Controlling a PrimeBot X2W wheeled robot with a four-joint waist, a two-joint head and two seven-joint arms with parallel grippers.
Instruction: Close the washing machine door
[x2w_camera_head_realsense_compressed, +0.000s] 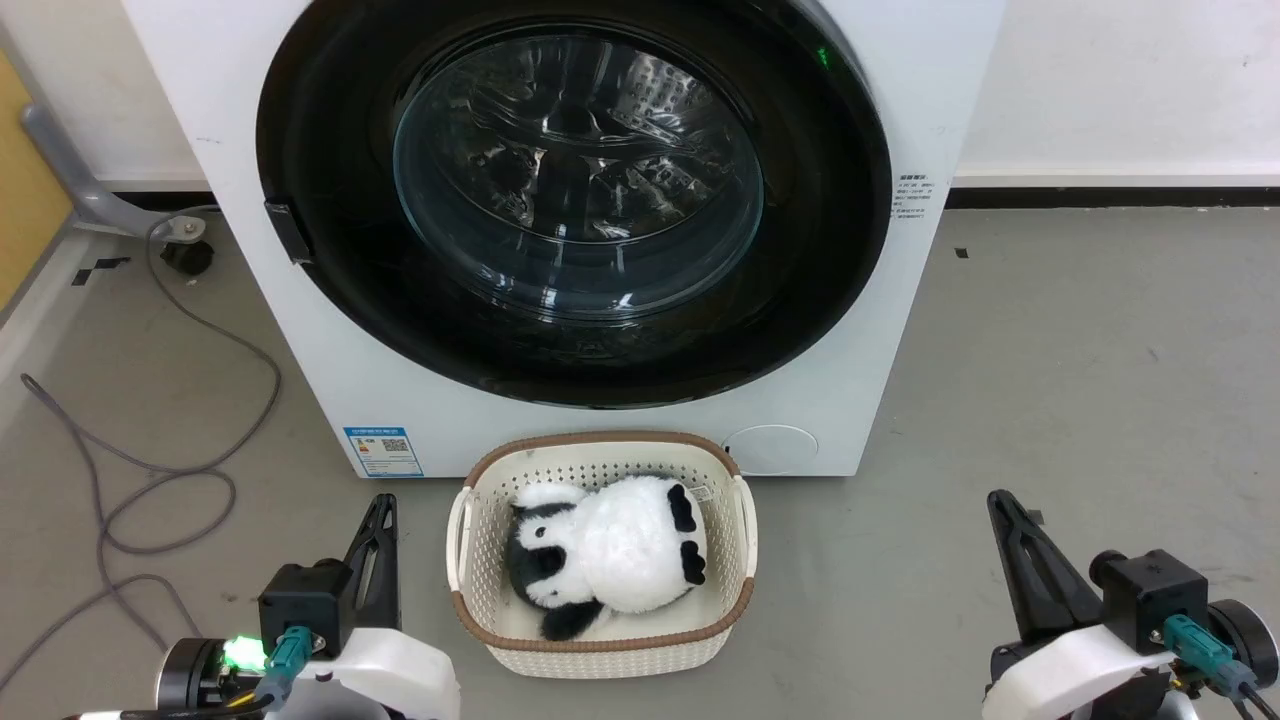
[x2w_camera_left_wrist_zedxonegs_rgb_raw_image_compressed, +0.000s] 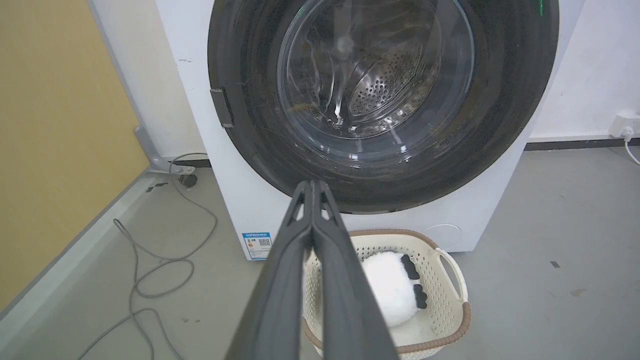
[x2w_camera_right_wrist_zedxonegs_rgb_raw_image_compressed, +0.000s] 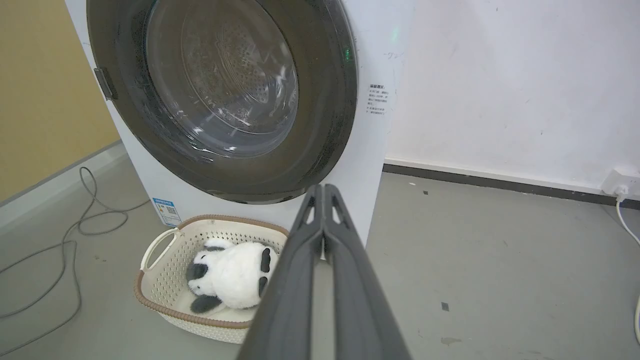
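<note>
The washing machine (x2w_camera_head_realsense_compressed: 880, 350) is a big white box straight ahead. The washing machine door (x2w_camera_head_realsense_compressed: 575, 190), a glossy black-rimmed disc with a clear glass bowl, lies flat against the machine's front, and the steel drum shows through the glass. The same door (x2w_camera_left_wrist_zedxonegs_rgb_raw_image_compressed: 380, 95) fills the top of the left wrist view, and the door (x2w_camera_right_wrist_zedxonegs_rgb_raw_image_compressed: 225, 90) is seen at an angle in the right wrist view. My left gripper (x2w_camera_head_realsense_compressed: 383, 505) is low at the left, fingers together, holding nothing. My right gripper (x2w_camera_head_realsense_compressed: 1000, 500) is low at the right, also shut and empty. Both hang well back from the door.
A cream woven basket (x2w_camera_head_realsense_compressed: 600, 442) holding a plush panda (x2w_camera_head_realsense_compressed: 615, 550) sits on the floor between the grippers, against the machine's lower front. A grey cable (x2w_camera_head_realsense_compressed: 180, 480) loops across the floor at the left. Bare grey floor (x2w_camera_head_realsense_compressed: 1100, 380) lies to the right.
</note>
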